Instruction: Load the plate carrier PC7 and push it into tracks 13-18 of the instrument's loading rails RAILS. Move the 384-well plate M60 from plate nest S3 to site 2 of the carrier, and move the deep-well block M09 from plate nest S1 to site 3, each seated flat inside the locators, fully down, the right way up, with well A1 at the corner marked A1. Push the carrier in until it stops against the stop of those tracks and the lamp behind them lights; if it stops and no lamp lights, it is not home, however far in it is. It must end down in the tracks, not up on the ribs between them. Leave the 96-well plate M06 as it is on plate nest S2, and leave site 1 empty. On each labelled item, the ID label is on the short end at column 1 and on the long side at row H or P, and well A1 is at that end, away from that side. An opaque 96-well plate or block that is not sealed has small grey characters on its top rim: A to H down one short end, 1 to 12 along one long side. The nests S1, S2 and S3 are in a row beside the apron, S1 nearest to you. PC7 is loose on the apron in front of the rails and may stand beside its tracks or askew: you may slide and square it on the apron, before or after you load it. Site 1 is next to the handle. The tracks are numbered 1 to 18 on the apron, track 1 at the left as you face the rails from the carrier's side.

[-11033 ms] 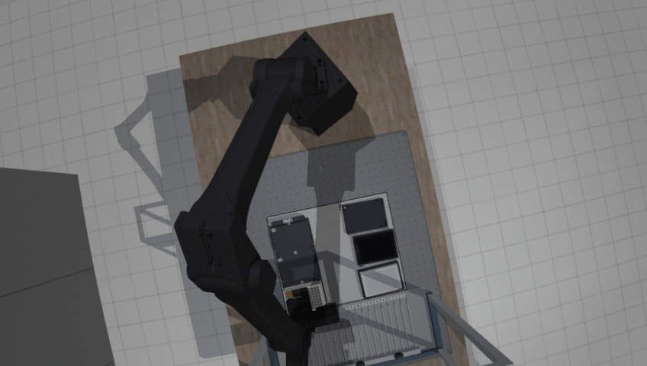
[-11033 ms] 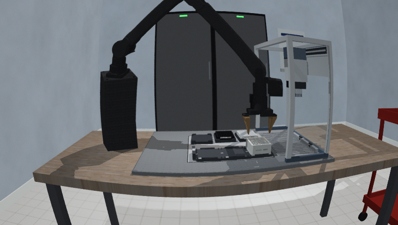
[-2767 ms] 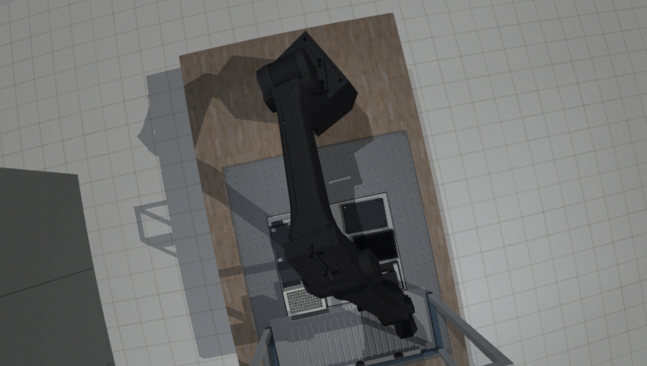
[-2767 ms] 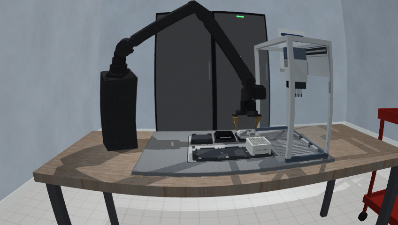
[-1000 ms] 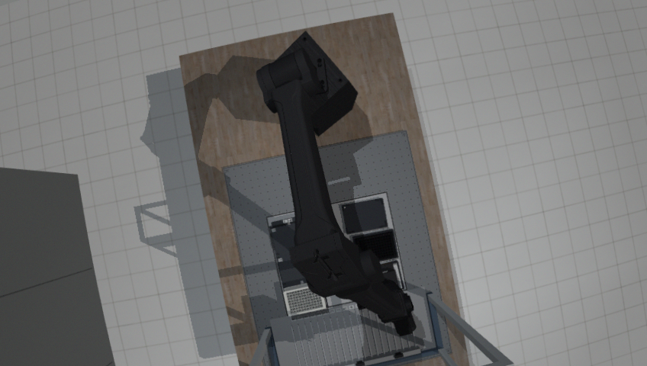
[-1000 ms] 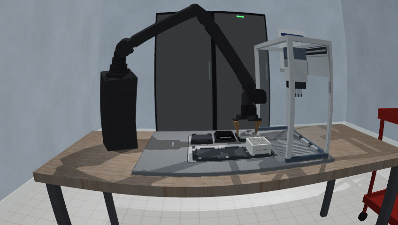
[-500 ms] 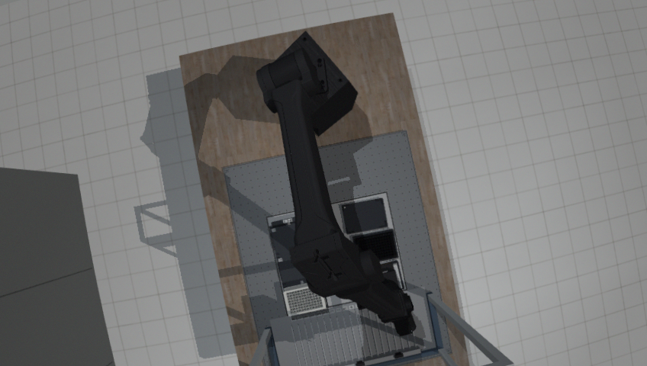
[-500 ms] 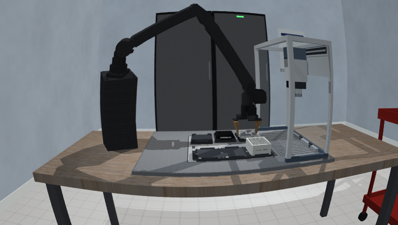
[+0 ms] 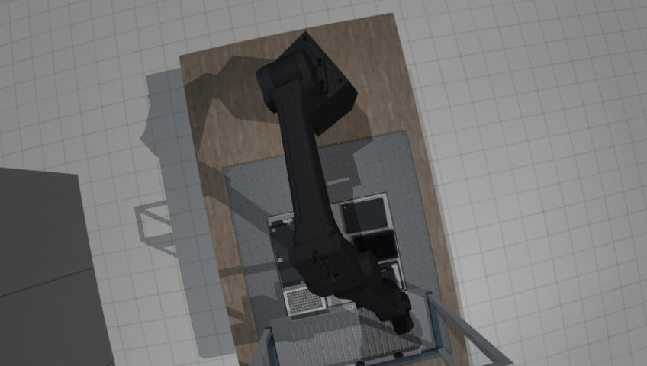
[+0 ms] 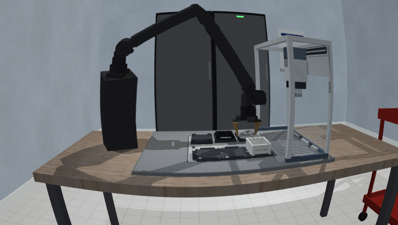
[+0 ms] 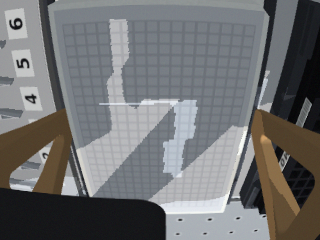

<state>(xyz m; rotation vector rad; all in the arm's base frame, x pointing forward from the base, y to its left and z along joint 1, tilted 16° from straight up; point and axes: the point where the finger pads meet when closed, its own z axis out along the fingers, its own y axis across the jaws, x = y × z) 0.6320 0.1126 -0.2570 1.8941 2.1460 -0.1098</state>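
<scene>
1. The black arm's gripper [image 10: 247, 125] hangs over the far plate nest with its tan jaws fully apart and holding nothing.
2. In the wrist view, the pale, fine-gridded 384-well plate M60 [image 11: 156, 103] lies in its dark nest frame directly beneath, one jaw on either long side and both apart from it.
3. The white deep-well block [image 10: 258, 145] already stands on the long black plate carrier [image 10: 220, 153] at the end nearest the rails; site 2 beside it looks unoccupied.
4. Judgement: the step in hand is the descent to grasp M60. It is done well by keeping the jaws centred across the plate's short width, lowering squarely, and closing only once the fingertips are below the rim.
5. The black ribbed 96-well plate [image 10: 224, 135] sits in the middle nest just beside M60; the jaw on that side must not touch it.
6. The white instrument frame post [image 10: 290, 111] and the grey ribbed loading rails [image 10: 290, 143] stand close on the other side, limiting the room for lifting and swinging.
</scene>
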